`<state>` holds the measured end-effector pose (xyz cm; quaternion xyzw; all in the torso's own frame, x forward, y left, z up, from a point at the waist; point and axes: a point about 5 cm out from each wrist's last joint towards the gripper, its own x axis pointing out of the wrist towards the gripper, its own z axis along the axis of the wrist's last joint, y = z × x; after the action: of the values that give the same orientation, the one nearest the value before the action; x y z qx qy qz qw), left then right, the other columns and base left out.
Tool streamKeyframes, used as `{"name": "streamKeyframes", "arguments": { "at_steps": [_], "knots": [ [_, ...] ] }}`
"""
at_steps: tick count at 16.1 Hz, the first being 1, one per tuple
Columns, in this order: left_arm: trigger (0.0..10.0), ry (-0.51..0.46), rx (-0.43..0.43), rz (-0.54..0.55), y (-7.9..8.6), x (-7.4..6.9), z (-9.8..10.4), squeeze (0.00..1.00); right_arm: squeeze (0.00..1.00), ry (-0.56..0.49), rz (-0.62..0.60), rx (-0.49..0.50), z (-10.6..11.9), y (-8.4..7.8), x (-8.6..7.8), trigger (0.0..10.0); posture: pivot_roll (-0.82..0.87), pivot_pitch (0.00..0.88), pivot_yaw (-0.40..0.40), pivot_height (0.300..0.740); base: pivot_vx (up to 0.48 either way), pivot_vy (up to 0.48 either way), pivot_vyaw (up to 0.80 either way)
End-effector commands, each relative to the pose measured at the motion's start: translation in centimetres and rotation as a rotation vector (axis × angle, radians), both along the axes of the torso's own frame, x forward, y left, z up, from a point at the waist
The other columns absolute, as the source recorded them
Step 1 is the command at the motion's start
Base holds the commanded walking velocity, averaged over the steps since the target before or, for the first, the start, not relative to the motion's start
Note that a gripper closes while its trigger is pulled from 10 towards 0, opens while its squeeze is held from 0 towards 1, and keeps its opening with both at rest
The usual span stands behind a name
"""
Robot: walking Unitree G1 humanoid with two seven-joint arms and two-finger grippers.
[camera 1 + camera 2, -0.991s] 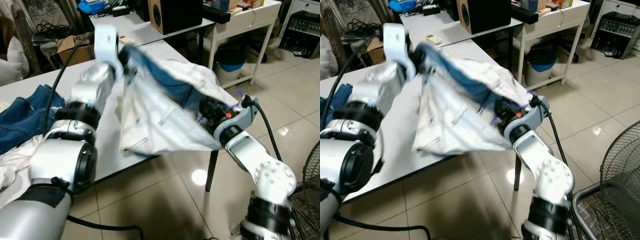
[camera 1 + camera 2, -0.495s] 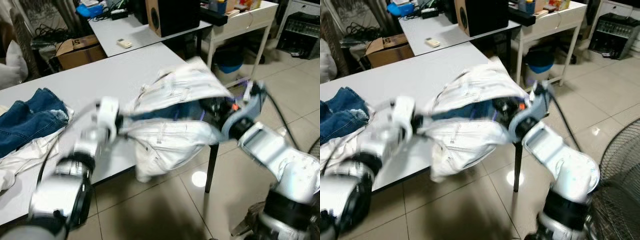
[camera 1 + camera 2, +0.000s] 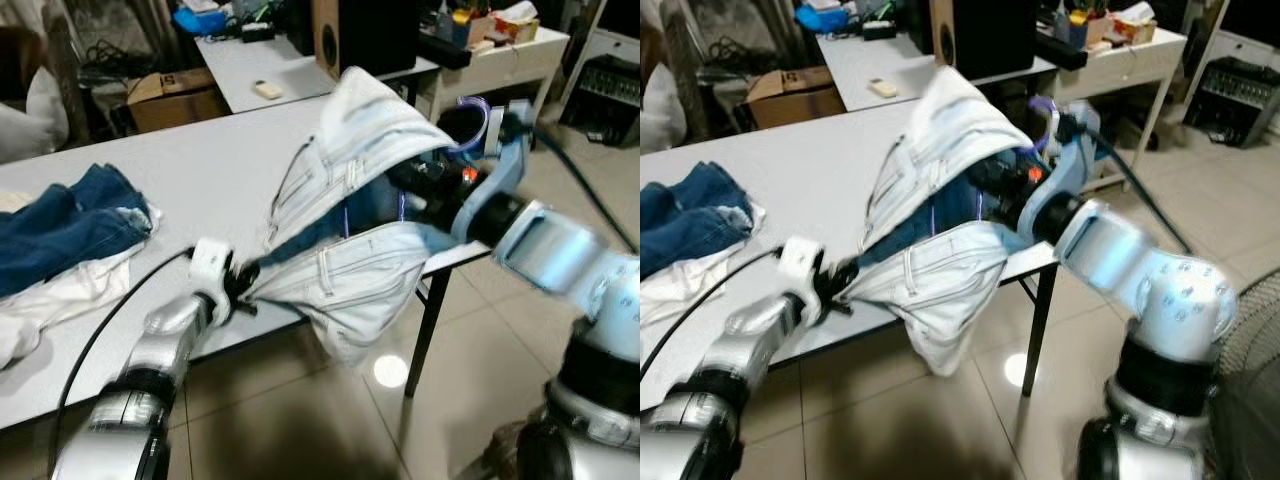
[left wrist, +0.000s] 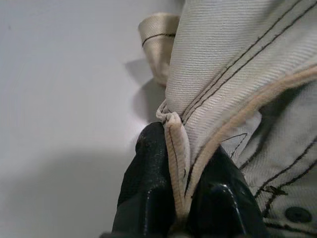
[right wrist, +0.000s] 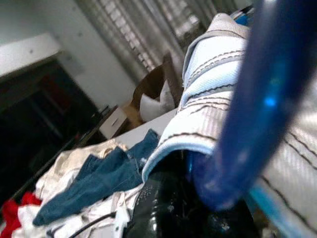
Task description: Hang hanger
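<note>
Far left of the grey desk (image 3: pixel 190 165): a heap of blue denim jeans (image 3: pixel 65 225) lying over crumpled white cloth (image 3: pixel 60 290), near the front edge. Next along, at the front edge, left tool (image 3: pixel 238 283) clamped tight on a hem of the pale white denim trousers (image 3: pixel 350 215); in the wrist view both black fingers (image 4: pixel 148 193) pinching the folded seam, grey desk surface behind. Trousers stretched taut between the two arms, upper part raised above the desk's right end, lower part sagging off the front edge toward the tiled floor (image 3: pixel 470 370). Inside the trousers, a blue plastic hanger (image 5: pixel 257 94), its bar showing dark blue between the folds at the right front corner. Right tool (image 3: pixel 425 185) buried in the trousers' opening, gripping that hanger and cloth together, fingers closed around the blue bar in the wrist view. Behind, across the gap: a second grey desk with a black speaker (image 3: pixel 360 35), a brown cardboard box (image 3: pixel 175 95) on the floor.
</note>
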<state>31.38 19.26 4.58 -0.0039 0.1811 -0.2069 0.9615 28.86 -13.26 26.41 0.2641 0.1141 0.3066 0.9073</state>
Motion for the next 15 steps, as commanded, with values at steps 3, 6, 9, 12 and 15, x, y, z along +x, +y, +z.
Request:
{"name": "streamKeyframes", "arguments": {
  "at_steps": [3,6,9,12,15],
  "knots": [
    [0.0,0.279,0.051,0.016,2.7,-6.5,-5.5,0.00,0.00,-0.138,0.041,0.006,3.3,-0.6,-0.3,10.0,-0.20,0.000,0.038,0.740,0.000,0.000,0.80],
    [0.0,0.309,0.043,-0.002,3.4,-9.9,-6.2,0.00,0.00,-0.160,0.066,-0.024,4.1,-0.7,-0.3,10.0,-0.19,0.000,0.032,0.740,0.000,0.000,0.80],
    [0.0,0.263,0.029,0.029,3.6,-10.6,-5.7,0.00,0.00,-0.165,0.089,-0.030,4.3,-0.6,-0.4,10.0,-0.18,0.000,0.023,0.740,0.000,0.000,0.80],
    [0.0,0.124,-0.052,0.038,2.7,-9.4,-3.3,0.00,0.00,-0.144,0.096,-0.033,3.6,-0.5,-0.4,10.0,-0.17,0.000,0.015,0.740,0.000,0.000,0.80],
    [0.0,0.047,-0.088,0.002,1.9,-8.7,-1.7,0.00,0.00,-0.135,0.095,-0.019,3.3,-0.4,-0.5,10.0,-0.17,0.000,0.015,0.740,0.000,0.000,0.80]
  ]
}}
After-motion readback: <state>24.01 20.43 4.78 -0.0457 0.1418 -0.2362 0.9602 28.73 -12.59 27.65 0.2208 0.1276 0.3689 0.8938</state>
